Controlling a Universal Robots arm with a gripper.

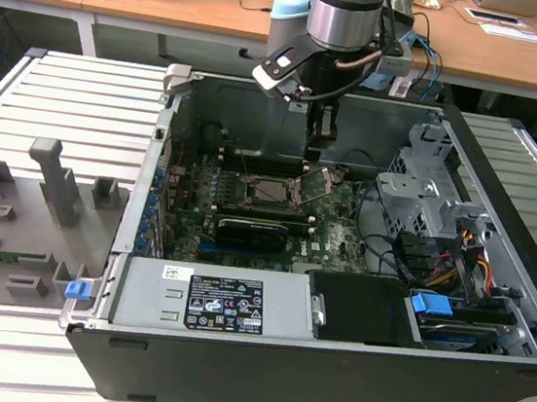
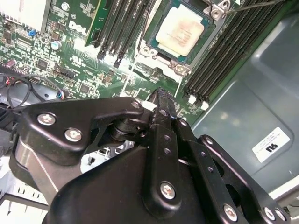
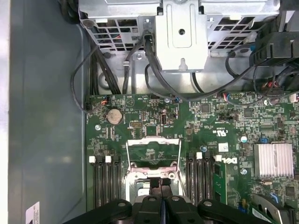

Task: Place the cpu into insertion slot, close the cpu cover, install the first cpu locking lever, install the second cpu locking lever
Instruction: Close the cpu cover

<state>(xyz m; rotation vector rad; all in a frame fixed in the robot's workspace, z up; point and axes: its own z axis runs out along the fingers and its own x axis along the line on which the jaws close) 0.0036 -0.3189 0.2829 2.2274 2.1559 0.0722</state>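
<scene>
silver-grey metal tops the cpu (image 2: 181, 33), which lies flat in the insertion slot (image 2: 148, 39) on the green motherboard (image 3: 140, 112). in the exterior view the chip (image 1: 272, 190) sits near the middle of the open computer case (image 1: 505, 191).

the cpu cover (image 3: 153, 140) is not down. it stands tipped up from the socket's edge, its cut-out window showing green board behind. in the exterior view it leans up on the socket's side toward the exterior view's right (image 1: 322, 181).

the black hand (image 1: 321, 134) hangs inside the case, above the board and close over the raised cover. its fingers are pressed together with nothing between them, as seen in both wrist views (image 2: 161, 93) (image 3: 161, 186).

long black memory slots (image 3: 105, 182) run on both sides of the socket. a round coin battery (image 3: 114, 115) and a finned silver heatsink (image 3: 273, 159) sit on the board. a grey drive cage (image 3: 182, 32) stands beyond it with black cables (image 3: 154, 70) trailing down.

a black-and-white printed label (image 1: 226, 304) covers the power supply (image 1: 149, 294) at the case's near edge. a small white label (image 2: 272, 143) with black print sticks to the grey case wall.

the case rests on a slatted white surface (image 1: 75, 99). a grey fixture tray (image 1: 21, 220) lies at the exterior view's left.
</scene>
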